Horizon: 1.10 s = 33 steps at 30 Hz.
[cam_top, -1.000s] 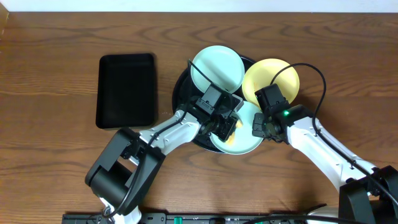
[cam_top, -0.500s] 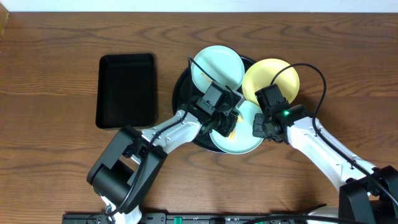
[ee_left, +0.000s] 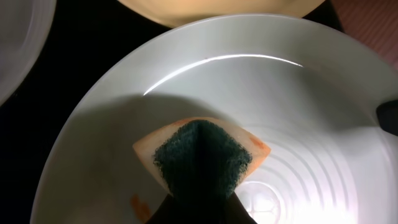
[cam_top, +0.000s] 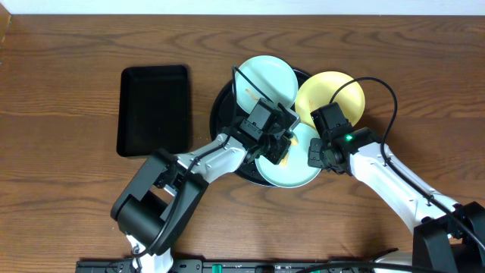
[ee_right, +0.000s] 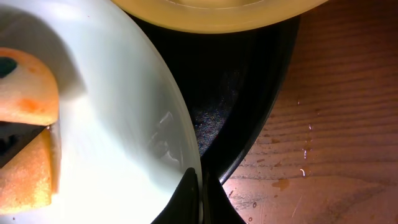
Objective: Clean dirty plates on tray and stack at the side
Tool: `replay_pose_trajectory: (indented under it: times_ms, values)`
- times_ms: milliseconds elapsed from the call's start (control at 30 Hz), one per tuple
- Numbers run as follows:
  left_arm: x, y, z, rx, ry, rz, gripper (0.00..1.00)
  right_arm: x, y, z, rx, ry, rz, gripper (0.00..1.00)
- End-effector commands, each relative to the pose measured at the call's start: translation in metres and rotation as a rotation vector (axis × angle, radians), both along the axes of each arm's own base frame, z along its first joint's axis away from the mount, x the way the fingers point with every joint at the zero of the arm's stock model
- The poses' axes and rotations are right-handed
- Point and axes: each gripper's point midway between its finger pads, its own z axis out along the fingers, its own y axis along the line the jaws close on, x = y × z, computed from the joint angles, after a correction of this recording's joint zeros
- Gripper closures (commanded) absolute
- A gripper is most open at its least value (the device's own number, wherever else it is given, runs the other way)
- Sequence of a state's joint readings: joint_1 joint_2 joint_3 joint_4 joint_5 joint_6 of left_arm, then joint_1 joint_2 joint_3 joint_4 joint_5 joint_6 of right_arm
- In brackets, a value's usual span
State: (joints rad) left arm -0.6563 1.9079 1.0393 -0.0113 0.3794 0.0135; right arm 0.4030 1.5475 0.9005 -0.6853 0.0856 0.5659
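Three plates sit on the round black tray (cam_top: 223,114): a mint-blue one (cam_top: 265,82) at the back, a pale yellow one (cam_top: 331,95) at the right, and a mint-blue one (cam_top: 299,171) in front. My left gripper (cam_top: 274,150) is shut on a folded orange sponge with a green scouring face (ee_left: 200,158), pressed on the front plate (ee_left: 298,112). A brownish smudge (ee_left: 138,204) lies left of the sponge. My right gripper (ee_right: 200,186) is shut on the front plate's right rim (ee_right: 180,124). The sponge also shows in the right wrist view (ee_right: 25,124).
A smaller rectangular black tray (cam_top: 154,109) lies on the wooden table to the left of the round tray. Small wet droplets (ee_right: 298,168) mark the wood right of the round tray's rim (ee_right: 261,112).
My left gripper has shifted the sponge slightly toward the back across the front plate. The right gripper has kept its hold on the rim.
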Motion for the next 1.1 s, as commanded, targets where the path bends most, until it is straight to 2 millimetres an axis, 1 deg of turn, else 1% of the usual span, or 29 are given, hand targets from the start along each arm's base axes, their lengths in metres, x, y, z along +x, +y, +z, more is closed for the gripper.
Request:
replay_pose_trajectory:
  times_ms: [0,433,633,767,833,900,967,1000,1067]
  values:
    - [0.003,0.007,-0.023,0.055,-0.023,-0.022,0.92,-0.003,0.001,-0.003,0.001,0.02,0.022,0.99]
    - [0.031,0.012,-0.011,0.009,-0.103,0.014,0.92,-0.003,-0.001,-0.003,-0.006,0.018,0.024,0.99]
    - [0.045,0.004,0.003,-0.037,-0.179,0.011,0.92,-0.003,-0.001,-0.003,-0.006,0.018,0.024,0.99]
    - [0.056,-0.004,0.017,-0.084,-0.246,0.014,0.92,-0.003,-0.001,-0.003,-0.006,0.018,0.024,0.99]
    - [0.062,-0.009,0.032,-0.124,-0.29,0.012,0.92,-0.003,0.0,-0.003,-0.006,0.018,0.024,0.99]
    - [0.067,-0.013,0.054,-0.16,-0.329,0.021,0.92,-0.003,0.0,-0.003,-0.005,0.017,0.024,0.99]
    - [0.071,-0.016,0.086,-0.203,-0.375,0.032,0.92,-0.003,0.0,-0.003,-0.005,0.017,0.024,0.99]
    - [0.071,-0.016,0.105,-0.226,-0.407,0.034,0.92,-0.003,-0.001,-0.003,-0.006,0.017,0.023,0.99]
    - [0.07,-0.013,0.14,-0.265,-0.464,0.039,0.92,-0.001,-0.003,-0.003,-0.018,0.011,0.02,0.99]
